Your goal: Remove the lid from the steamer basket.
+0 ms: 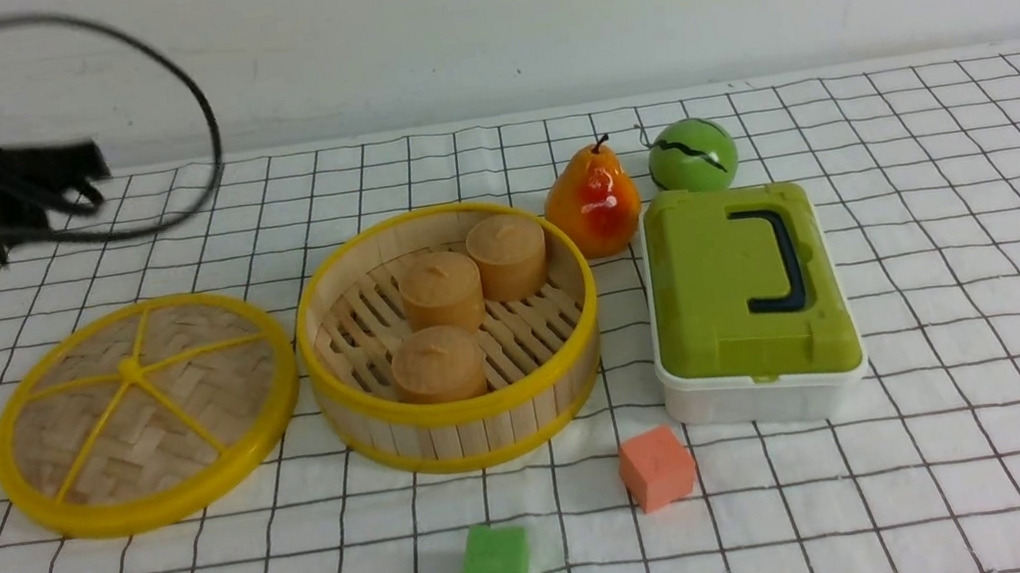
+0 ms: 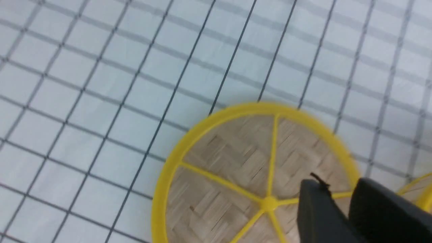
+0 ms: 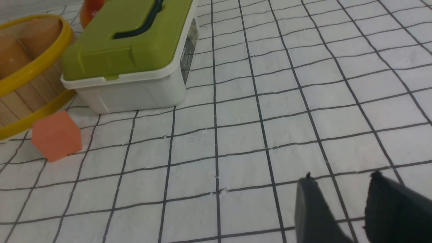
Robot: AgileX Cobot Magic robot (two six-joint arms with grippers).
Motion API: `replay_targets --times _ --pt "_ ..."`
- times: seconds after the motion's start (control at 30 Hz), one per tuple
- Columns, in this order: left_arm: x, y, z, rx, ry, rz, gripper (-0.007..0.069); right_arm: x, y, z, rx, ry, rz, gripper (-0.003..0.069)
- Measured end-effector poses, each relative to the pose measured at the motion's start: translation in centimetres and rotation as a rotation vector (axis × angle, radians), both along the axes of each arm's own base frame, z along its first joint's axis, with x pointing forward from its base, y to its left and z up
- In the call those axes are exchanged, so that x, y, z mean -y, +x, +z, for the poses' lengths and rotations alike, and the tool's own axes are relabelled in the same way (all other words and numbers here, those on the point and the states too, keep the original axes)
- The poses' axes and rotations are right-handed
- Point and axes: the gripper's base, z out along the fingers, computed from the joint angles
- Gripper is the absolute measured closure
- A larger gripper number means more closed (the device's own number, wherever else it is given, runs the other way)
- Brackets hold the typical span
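The lid (image 1: 145, 412) lies flat on the checked cloth, just left of the steamer basket (image 1: 458, 411) and apart from it. The basket stands open with three brown round buns (image 1: 440, 292) inside. My left gripper (image 1: 84, 178) is raised at the far left, blurred, behind the lid. In the left wrist view it (image 2: 337, 185) is open and empty above the lid (image 2: 236, 162), with the basket's rim (image 2: 423, 192) at the edge. My right gripper (image 3: 341, 179) is open and empty over bare cloth, right of the basket (image 3: 30, 71); it is out of the front view.
A white box with a green lid (image 1: 743, 292) stands right of the basket, with a pear (image 1: 594, 203) and a green ball (image 1: 693, 155) behind it. An orange cube (image 1: 656, 467) and a green cube (image 1: 495, 565) lie in front of the basket.
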Motion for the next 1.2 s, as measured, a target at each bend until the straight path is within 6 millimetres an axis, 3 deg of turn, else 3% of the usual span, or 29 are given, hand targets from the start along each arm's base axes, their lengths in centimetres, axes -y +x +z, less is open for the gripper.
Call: replay_targets --times 0.03,0.07,0.1,0.17,0.2,0.23,0.27,0.3,0.37,0.4,0.43,0.47,0.5,0.6,0.73,1.0,1.17,1.2 --pt "0.0 -1.7 2.0 0.060 -0.005 -0.014 0.0598 0.0 0.0 0.0 0.000 0.000 0.000 0.0419" --pt "0.0 -2.4 2.8 0.085 -0.007 -0.017 0.0615 0.0 0.0 0.0 0.000 0.000 0.000 0.0419" --pt "0.0 -5.0 4.8 0.155 -0.012 -0.044 0.0637 0.0 0.0 0.0 0.000 0.000 0.000 0.0419" --pt "0.1 -9.0 6.0 0.222 -0.033 -0.093 0.0637 0.0 0.0 0.0 0.000 0.000 0.000 0.0419" --pt "0.1 -9.7 6.3 0.238 -0.035 -0.097 0.0637 0.0 0.0 0.0 0.000 0.000 0.000 0.0419" --pt "0.4 -12.1 5.7 0.255 -0.058 -0.133 0.0637 0.0 0.0 0.0 0.000 0.000 0.000 0.0419" --pt "0.4 -12.4 5.9 0.266 -0.067 -0.134 0.0637 0.0 0.0 0.0 0.000 0.000 0.000 0.0419" --pt "0.5 -14.5 5.0 0.273 -0.078 -0.165 0.0637 0.0 0.0 0.0 0.000 0.000 0.000 0.0419" --pt "0.8 -16.5 3.1 0.263 -0.099 -0.206 0.0637 0.0 0.0 0.0 0.000 0.000 0.000 0.0419" --pt "0.8 -16.7 3.3 0.274 -0.098 -0.206 0.0637 0.0 0.0 0.0 0.000 0.000 0.000 0.0419" --pt "1.0 -18.1 1.5 0.262 -0.109 -0.243 0.0637 0.0 0.0 0.0 0.000 0.000 0.000 0.0419" --pt "1.0 -18.3 1.3 0.262 -0.110 -0.248 0.0637 0.0 0.0 0.0 0.000 0.000 0.000 0.0419" --pt "1.2 -19.6 -0.3 0.257 -0.113 -0.283 0.0637 0.0 0.0 0.0 0.000 0.000 0.000 0.0419" --pt "1.5 -20.9 -2.5 0.241 -0.121 -0.325 0.0637 0.0 0.0 0.0 0.000 0.000 0.000 0.0419" --pt "1.9 -21.8 -4.8 0.191 -0.211 -0.334 0.0637 0.0 0.0 0.0 0.000 0.000 0.000 0.0419" --pt "2.5 -22.5 -6.8 0.147 -0.275 -0.349 0.0637 0.0 0.0 0.0 0.000 0.000 0.000 0.0419" --pt "2.6 -25.6 -6.8 0.294 -0.267 -0.409 0.0637 0.0 0.0 0.0 0.000 0.000 0.000 0.0419" --pt "2.3 -26.9 -7.0 0.387 -0.264 -0.404 0.0637 0.0 0.0 0.0 0.000 0.000 0.000 0.0419"
